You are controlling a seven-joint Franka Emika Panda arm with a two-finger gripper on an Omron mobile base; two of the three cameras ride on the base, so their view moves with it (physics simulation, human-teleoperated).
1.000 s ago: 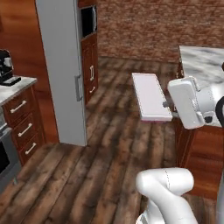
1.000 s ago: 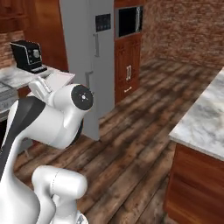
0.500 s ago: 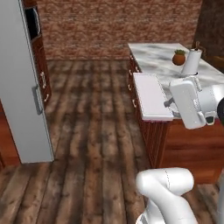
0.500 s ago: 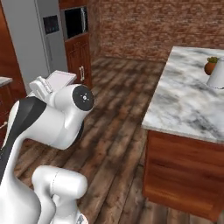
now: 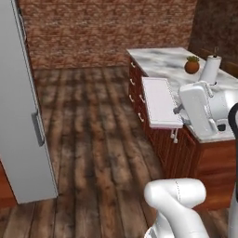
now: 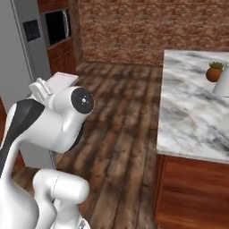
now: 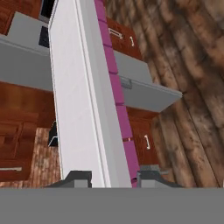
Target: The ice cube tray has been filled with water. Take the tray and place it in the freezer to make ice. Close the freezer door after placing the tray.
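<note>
Standing at the left edge of the left base view, the grey refrigerator door (image 5: pixel 21 107) is showing its plain front and a short vertical bar handle (image 5: pixel 39 128); whether it is the freezer door cannot be told. In the right base view the refrigerator (image 6: pixel 27 58) is rising behind the arm, with a dark panel (image 6: pixel 32 30) on its face and a built-in microwave (image 6: pixel 58 26) just beside it. A marble-topped island (image 5: pixel 174 62) with red-brown drawer fronts is occupying the right of the left base view — a small round potted plant (image 5: pixel 192 65) and a white paper-towel roll (image 5: pixel 210 69) are sitting on it, near each other. Dark wooden planks are covering the floor (image 5: pixel 97 139), and a brick wall (image 5: pixel 102 32) is closing the far side.

The ice cube tray (image 5: pixel 161 102) is hanging level in the air beside the island's drawers, well apart from the refrigerator. In the hand view the tray (image 7: pixel 74 96) is stretching away from the camera, white on its broad face with a pink edge. The gripper (image 7: pixel 109 178) is pinching the near end of the tray — one dark fingertip on each side.
</note>
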